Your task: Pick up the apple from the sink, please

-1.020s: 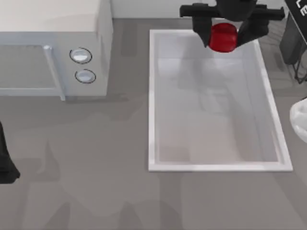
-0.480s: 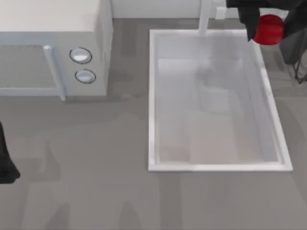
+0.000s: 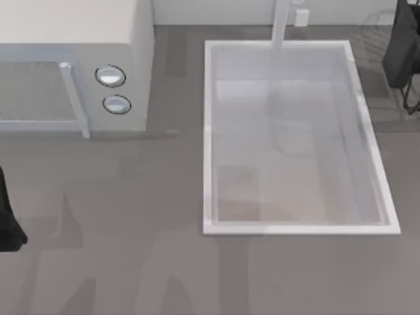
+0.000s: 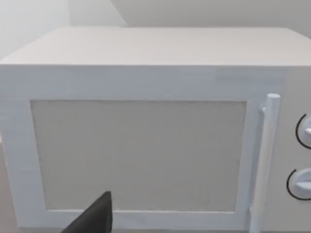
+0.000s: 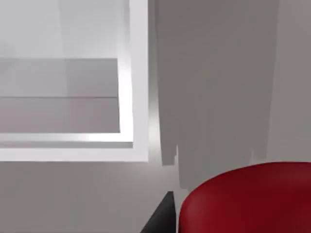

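The apple (image 5: 248, 199) is glossy red and sits very near the lens in the right wrist view. My right gripper (image 5: 243, 218) is shut on it, with one dark fingertip (image 5: 163, 218) showing beside the fruit. The apple hangs above grey counter, outside a corner of the sink's white rim (image 5: 138, 97). From above, the sink (image 3: 209, 131) is a large white basin holding nothing, with its faucet post (image 3: 281, 23) at the far edge. My left arm (image 3: 6, 223) is parked at the table's left edge, with one dark finger (image 4: 95, 218) in front of the microwave.
A white microwave (image 3: 72, 39) with two round knobs (image 3: 111, 77) and a bar handle (image 4: 265, 160) stands at the back left. A dark object with a thin wire frame (image 3: 401, 49) sits at the right edge, beside the sink.
My right gripper carried the apple from over the sink's far end to the right and back, past the rim and out of the top view. The left arm stayed still.
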